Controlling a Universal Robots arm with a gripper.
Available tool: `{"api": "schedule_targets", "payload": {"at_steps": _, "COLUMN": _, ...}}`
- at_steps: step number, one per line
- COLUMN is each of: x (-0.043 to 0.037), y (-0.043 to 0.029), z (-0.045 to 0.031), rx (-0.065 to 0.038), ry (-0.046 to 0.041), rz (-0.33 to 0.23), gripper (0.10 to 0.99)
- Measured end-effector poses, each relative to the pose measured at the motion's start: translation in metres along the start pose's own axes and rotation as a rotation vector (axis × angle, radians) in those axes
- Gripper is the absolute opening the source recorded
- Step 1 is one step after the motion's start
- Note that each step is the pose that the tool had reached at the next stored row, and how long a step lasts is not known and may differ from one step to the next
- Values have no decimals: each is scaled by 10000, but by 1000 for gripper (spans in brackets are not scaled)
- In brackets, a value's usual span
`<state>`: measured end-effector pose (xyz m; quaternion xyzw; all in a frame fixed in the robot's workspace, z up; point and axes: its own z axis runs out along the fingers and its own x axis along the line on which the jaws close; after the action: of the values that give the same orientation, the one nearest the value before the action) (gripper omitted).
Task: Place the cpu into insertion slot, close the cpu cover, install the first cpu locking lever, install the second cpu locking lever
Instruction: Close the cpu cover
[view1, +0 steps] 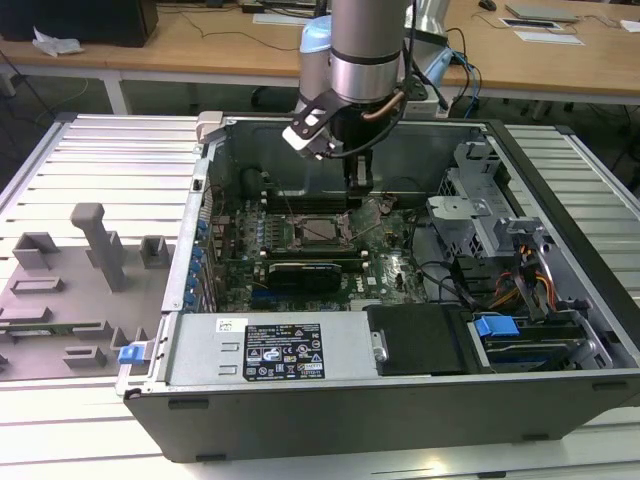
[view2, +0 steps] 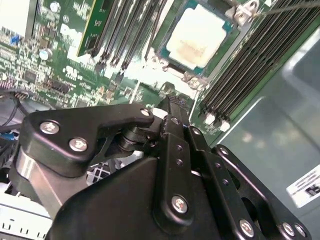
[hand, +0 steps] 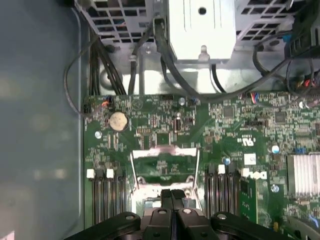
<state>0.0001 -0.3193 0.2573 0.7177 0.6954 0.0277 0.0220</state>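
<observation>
Fingers (hand: 166, 196) pressed together, holding nothing, just beside the cpu cover (hand: 165, 150) edge.

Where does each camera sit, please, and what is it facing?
Exterior view: off the arm, looking down into the open computer case; arm and gripper show.
First wrist view: at the wrist, faces motherboard and cpu cover; shut gripper shows.
Second wrist view: at the wrist, faces the cpu; gripper shows.
Both wrist views share gripper and motherboard.
</observation>
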Motion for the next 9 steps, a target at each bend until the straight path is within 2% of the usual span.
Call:
{"api": "schedule_targets", "payload": {"at_steps": 2, "x": 2, "y": 63, "z": 4, "rx": 7, "ry": -1, "rz": 2, "gripper": 106}}
{"api": "schedule_targets", "payload": {"at_steps": 3, "x": 5, "y": 157, "z": 11, "rx": 16, "ry": -1, "rz": 2, "gripper": 106}}
{"api": "schedule_targets", "payload": {"at_steps": 4, "x": 7, "y": 218, "z": 16, "rx": 23, "ry": 1, "rz": 1, "gripper": 106}}
{"api": "schedule_targets", "payload": {"at_steps": 8, "x": 10, "y": 347, "z": 24, "rx": 36, "ry": -2, "rz": 2, "gripper": 106}}
{"api": "schedule_targets", "payload": {"at_steps": 9, "x": 14, "y": 452, "z": 34, "rx": 43, "ry": 0, "rz": 1, "gripper": 106}}
